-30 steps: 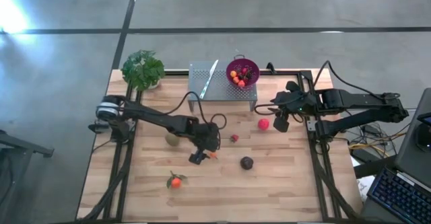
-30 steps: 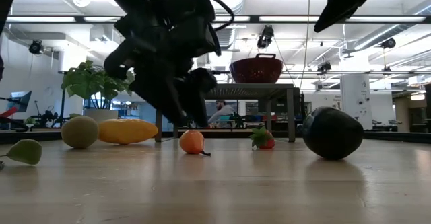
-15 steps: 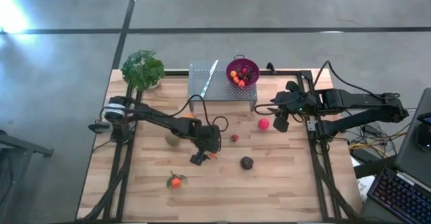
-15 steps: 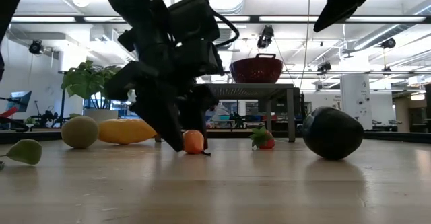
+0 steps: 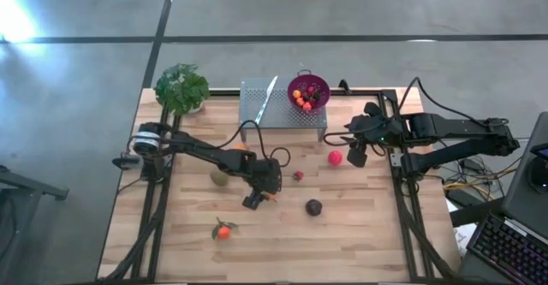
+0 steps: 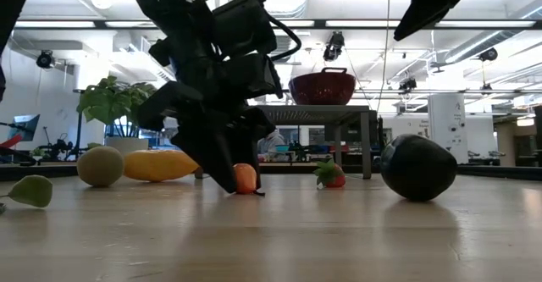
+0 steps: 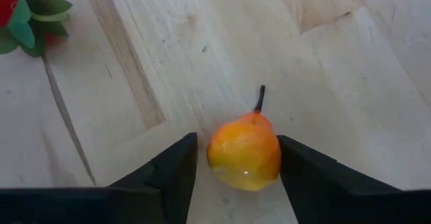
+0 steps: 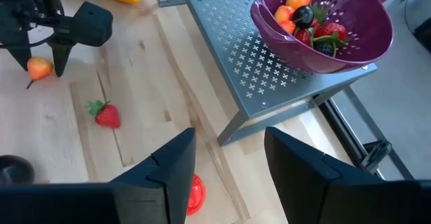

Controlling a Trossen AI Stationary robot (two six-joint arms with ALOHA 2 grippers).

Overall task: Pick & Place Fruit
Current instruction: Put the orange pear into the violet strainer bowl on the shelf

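Note:
A small orange pear-shaped fruit [image 7: 244, 150] with a dark stem lies on its side on the wooden table [image 5: 360, 234]. My left gripper [image 5: 259, 199] is down at the table, open, with one finger on each side of this fruit [image 6: 246, 178]. My right gripper [image 5: 357, 158] hangs open and empty above the table's right part, close to the red ball [image 5: 335, 157]. A strawberry [image 5: 298, 175], a dark purple ball [image 5: 314, 206], an olive-green fruit [image 5: 220, 177] and a leafy orange one [image 5: 223, 231] lie loose on the table. My left gripper comes slanting down from the table's left, and its fingers flank the orange fruit's two sides. One finger [image 7: 172, 173] shows a thin gap to the fruit. The other finger [image 7: 303, 173] sits right at the fruit's edge; I cannot tell whether it touches. The fruit rests on the table.
At the far edge a purple colander [image 5: 318, 99] holding several fruits stands on a grey perforated stand [image 5: 278, 114]. A leafy plant [image 5: 181, 88] is at the far left corner. An elongated orange fruit [image 6: 161, 165] lies behind my left arm. Free room lies along the near edge.
My left gripper has sunk to the table, and its fingers now stand around the small orange fruit, which has not moved.

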